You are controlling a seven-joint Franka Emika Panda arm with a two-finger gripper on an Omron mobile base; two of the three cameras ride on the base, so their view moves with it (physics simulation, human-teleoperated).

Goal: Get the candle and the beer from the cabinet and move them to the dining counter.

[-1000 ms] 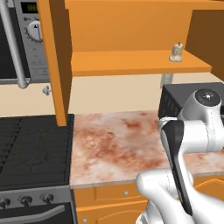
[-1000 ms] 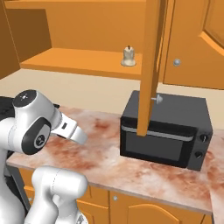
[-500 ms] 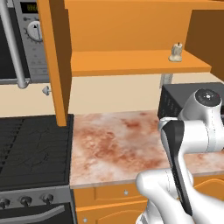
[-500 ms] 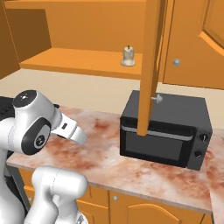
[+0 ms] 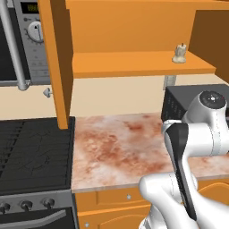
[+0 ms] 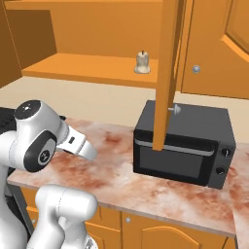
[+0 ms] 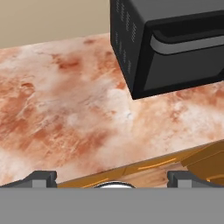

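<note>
Orange cabinet (image 6: 87, 68) doors hang open, and nothing has moved in the last second. The candle (image 6: 141, 62) waits on the shelf, above the black microwave (image 6: 182, 146). No beer shows. The gripper (image 7: 111, 177), fingers wide and empty, hangs low over the marbled worktop (image 7: 65, 100). The door edge near the microwave narrows the way up.
</note>
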